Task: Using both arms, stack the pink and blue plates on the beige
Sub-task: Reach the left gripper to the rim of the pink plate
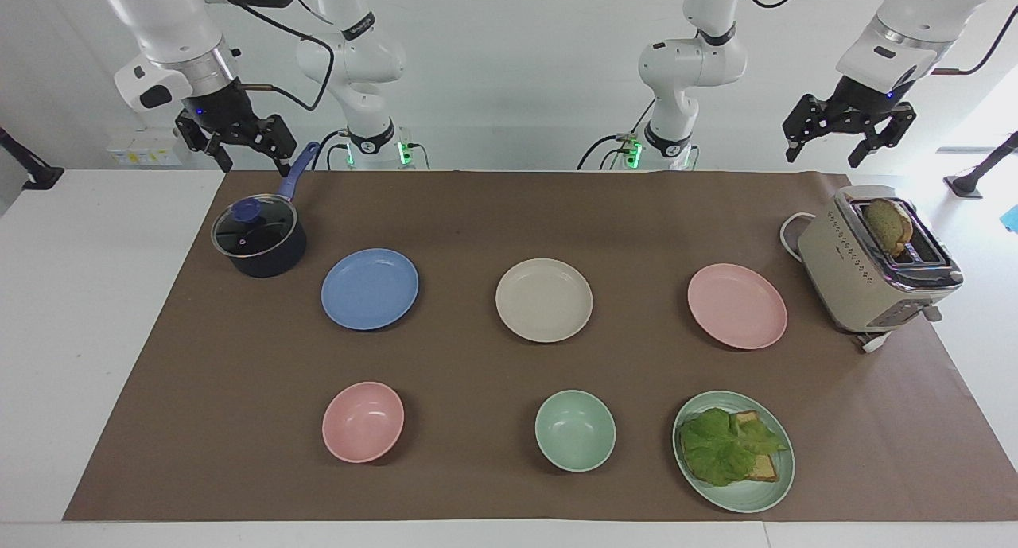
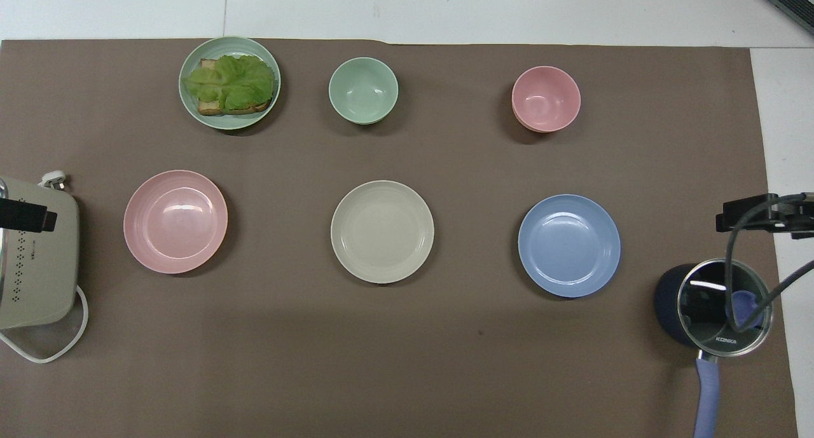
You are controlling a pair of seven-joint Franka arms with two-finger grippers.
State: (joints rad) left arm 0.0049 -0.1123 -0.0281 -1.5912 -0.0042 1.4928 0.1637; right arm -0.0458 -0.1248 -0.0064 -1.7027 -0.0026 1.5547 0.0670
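Pink plate (image 1: 737,305), beige plate (image 1: 544,300) and blue plate (image 1: 370,288) sit apart mid-frame; I see left end effector (image 1: 848,138) and right end effector (image 1: 236,146) spread, raised at the upper corners.

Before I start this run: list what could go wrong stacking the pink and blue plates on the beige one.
1. The pink plate lies beside the toaster; the open left gripper, raised over that end, might bump the toaster when it comes down.
2. The blue plate lies close to the lidded pot; the open right gripper could clip its handle.
3. Both plates go to the beige plate, so the arms could meet there.
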